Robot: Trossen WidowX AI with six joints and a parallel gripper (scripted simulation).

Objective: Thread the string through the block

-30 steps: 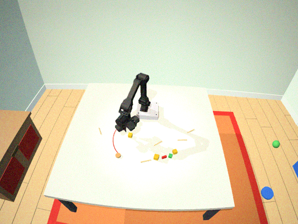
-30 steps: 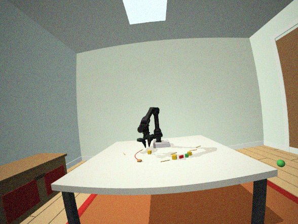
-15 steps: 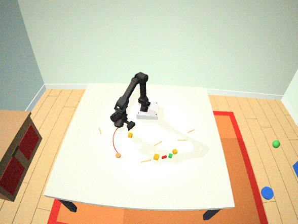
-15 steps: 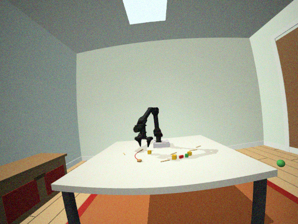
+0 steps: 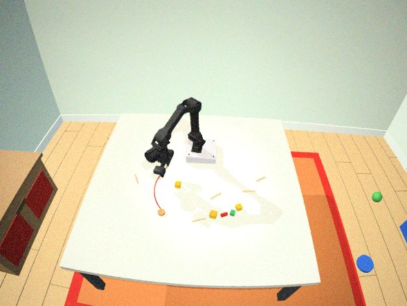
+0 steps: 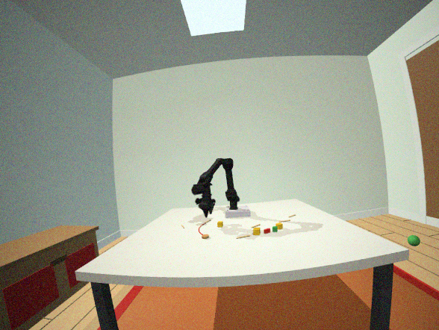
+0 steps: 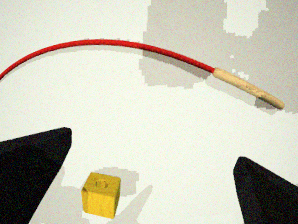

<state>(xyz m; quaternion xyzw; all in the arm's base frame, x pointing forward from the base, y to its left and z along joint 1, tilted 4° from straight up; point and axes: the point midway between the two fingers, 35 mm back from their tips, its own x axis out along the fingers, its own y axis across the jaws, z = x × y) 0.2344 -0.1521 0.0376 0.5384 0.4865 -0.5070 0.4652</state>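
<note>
My gripper (image 5: 162, 174) (image 6: 206, 216) (image 7: 156, 152) is wide open and empty above the table (image 5: 242, 249) (image 6: 243, 257). The pale stick (image 6: 206, 221) (image 7: 247, 88) on the red string (image 5: 154, 192) (image 6: 199, 229) (image 7: 100, 42) lies on the table, ahead of the fingers and towards the right finger in the wrist view. In the top view the gripper hides most of it. The string curves to the round wooden button (image 5: 161, 212) (image 6: 205, 236). A yellow block (image 5: 178, 184) (image 6: 220, 224) (image 7: 101, 195) stands apart from the string; the wrist view shows a round hole in one face.
Two other yellow blocks (image 5: 213, 214) (image 5: 239, 207) stand further right, with a red piece (image 5: 224, 214) and a green cube (image 5: 232, 212) between them. Several loose sticks lie about, one left of the gripper (image 5: 136, 178) and one near the blocks (image 5: 199, 220).
</note>
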